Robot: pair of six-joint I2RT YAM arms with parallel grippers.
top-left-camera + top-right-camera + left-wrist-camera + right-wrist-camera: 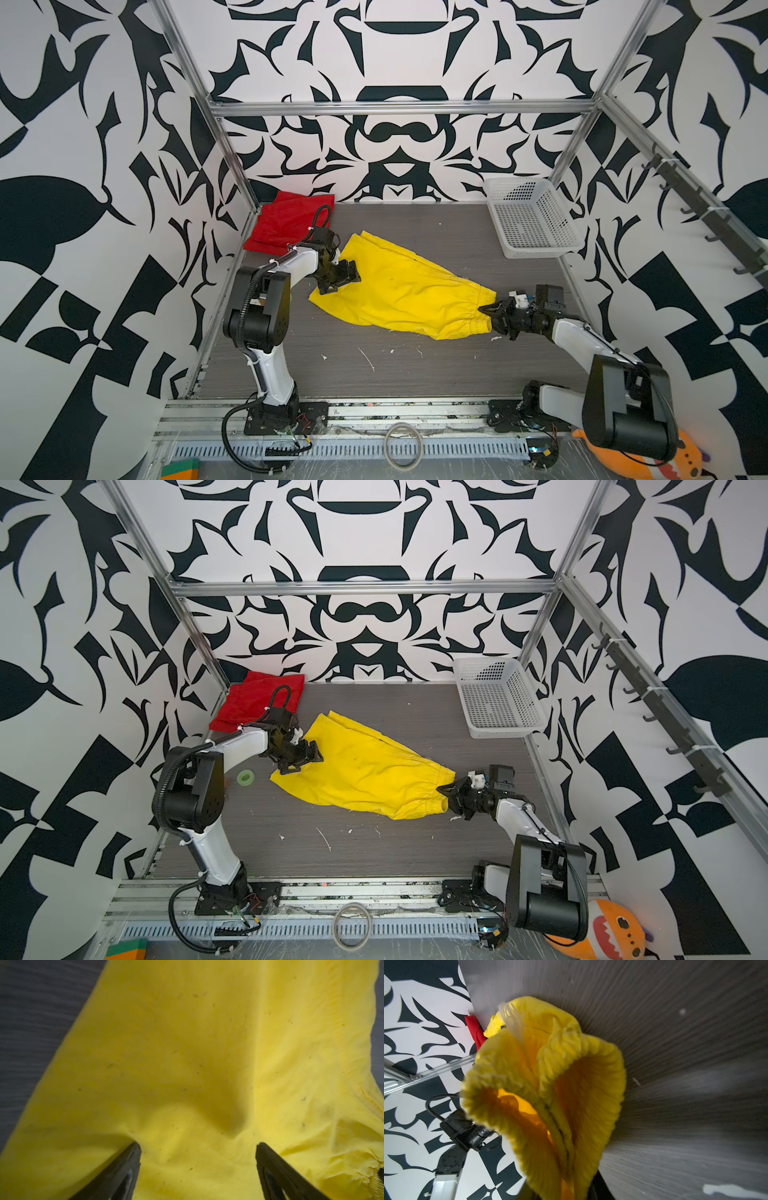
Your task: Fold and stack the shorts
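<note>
Bunched against the right wrist camera, the ribbed waistband (500,1084) looks like the surest hold on the yellow shorts (399,291), which seem light, limp and slippery; the right gripper (488,316) is clenched on it. Over a leg, the left gripper (198,1145) gapes. They sprawl across the table (415,374); the red shorts (291,220) lie in the far left corner. No readable writing.

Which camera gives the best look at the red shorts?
A top view: the red shorts lie in the far left corner, only the left arm covering one edge. Both top views show this alike. The right wrist view catches just a red sliver behind the yellow shorts; the left wrist view shows none.
</note>
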